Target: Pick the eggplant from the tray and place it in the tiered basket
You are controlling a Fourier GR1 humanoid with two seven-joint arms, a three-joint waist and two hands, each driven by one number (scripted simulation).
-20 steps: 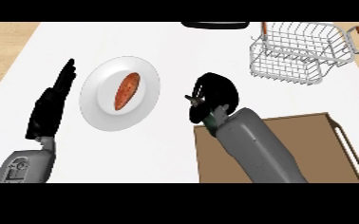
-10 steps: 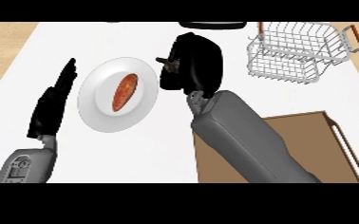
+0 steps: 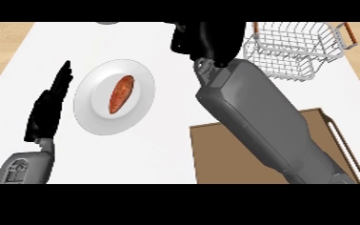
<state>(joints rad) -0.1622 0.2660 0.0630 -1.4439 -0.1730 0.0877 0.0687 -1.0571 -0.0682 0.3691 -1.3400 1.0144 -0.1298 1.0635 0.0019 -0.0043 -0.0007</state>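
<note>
Right hand [image 3: 209,40] has risen from beside the tray [image 3: 211,152] toward the tiered basket [image 3: 295,47], fingers curled, presumably round the unseen eggplant. Left hand [image 3: 49,107] rests, fingers straight.

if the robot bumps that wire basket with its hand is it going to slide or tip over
The tiered basket is open wire, so probably light for its size and apt to slide on the smooth white counter. Its two stacked tiers stand fairly tall, so a high bump from the right hand might tip it.
</note>
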